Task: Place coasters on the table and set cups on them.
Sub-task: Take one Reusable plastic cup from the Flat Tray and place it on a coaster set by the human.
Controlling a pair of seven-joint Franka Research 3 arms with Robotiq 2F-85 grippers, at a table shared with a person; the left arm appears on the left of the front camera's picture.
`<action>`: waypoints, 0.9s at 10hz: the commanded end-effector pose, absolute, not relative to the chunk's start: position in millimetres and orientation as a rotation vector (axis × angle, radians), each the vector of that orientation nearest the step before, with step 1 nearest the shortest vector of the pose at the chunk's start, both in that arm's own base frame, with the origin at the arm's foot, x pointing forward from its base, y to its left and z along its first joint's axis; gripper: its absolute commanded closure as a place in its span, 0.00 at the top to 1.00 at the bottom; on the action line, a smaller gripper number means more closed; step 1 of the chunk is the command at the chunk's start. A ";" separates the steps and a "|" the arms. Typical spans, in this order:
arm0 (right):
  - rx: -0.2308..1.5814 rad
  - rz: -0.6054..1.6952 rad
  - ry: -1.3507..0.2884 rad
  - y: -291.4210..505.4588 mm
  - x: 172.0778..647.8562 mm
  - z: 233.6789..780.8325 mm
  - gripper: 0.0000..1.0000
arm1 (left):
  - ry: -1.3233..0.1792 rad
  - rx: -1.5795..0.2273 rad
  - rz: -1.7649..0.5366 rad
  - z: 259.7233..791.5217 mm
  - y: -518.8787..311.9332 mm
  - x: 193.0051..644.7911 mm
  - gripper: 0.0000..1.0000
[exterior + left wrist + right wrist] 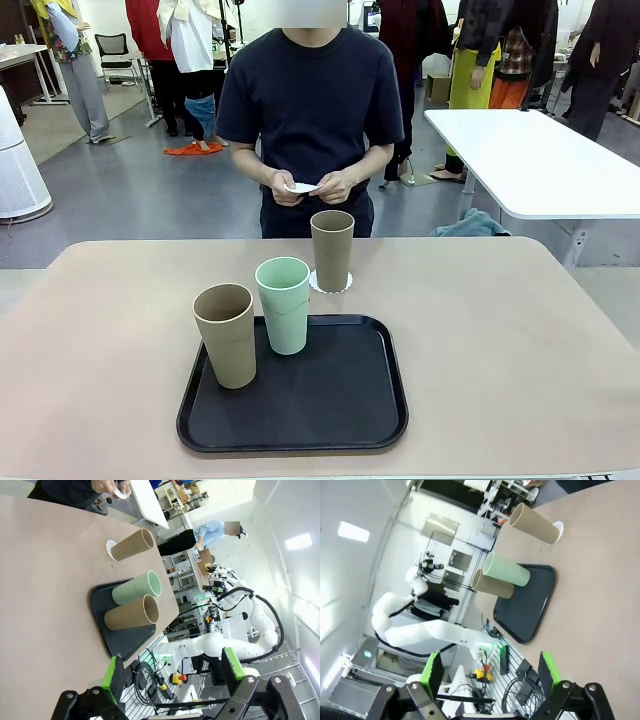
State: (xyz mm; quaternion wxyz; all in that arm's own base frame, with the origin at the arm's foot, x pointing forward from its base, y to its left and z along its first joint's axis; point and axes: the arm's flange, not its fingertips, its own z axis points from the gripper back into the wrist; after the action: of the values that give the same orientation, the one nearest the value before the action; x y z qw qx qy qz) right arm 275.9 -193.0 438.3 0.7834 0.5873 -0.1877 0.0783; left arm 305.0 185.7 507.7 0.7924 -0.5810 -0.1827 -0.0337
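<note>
Tabletop [500, 330]: beige, rounded corners; carries the tray, the cups and one coaster.
Tray [330, 400]: black, rounded corners; lies on the robot's side of the tabletop, near the middle.
Far tan cup [332, 250]: upright, mouth up; stands on the tabletop just beyond the tray's far edge, seated on a coaster.
Placed coaster [109, 546]: white, scalloped edge; lies flat on the tabletop under the far tan cup, with its rim showing around the cup's base.
Mint green cup [284, 304]: upright on the tray, in the far left part, close to the far edge.
Near tan cup [225, 334]: upright on the tray at its left edge; stands just beside the mint green cup, on the robot's side of it.
Held coasters [303, 187]: thin white material held between the person's hands [284, 188] at waist height, above the far side of the tabletop; the count cannot be told.
Person: stands at the far side of the tabletop, facing it.
Left tool [172, 672]: fingers spread wide, nothing between the green pads; well apart from the tray and cups.
Right tool [490, 672]: fingers spread wide, nothing between the green pads; well apart from the tray and cups.
White table [540, 160]: stands behind the tabletop, to the right.
</note>
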 end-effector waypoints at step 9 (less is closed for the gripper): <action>1.190 0.020 -0.350 -231.9 255.3 467.8 1.00 | -0.402 -1.263 -0.075 509.9 186.2 303.9 1.00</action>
State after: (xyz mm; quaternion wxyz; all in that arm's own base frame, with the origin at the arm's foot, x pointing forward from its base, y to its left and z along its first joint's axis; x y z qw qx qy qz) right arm 255.1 -231.0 468.5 0.8139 0.5565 -0.1663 0.0110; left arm 305.0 185.7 507.7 0.7924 -0.5811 -0.1826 -0.0338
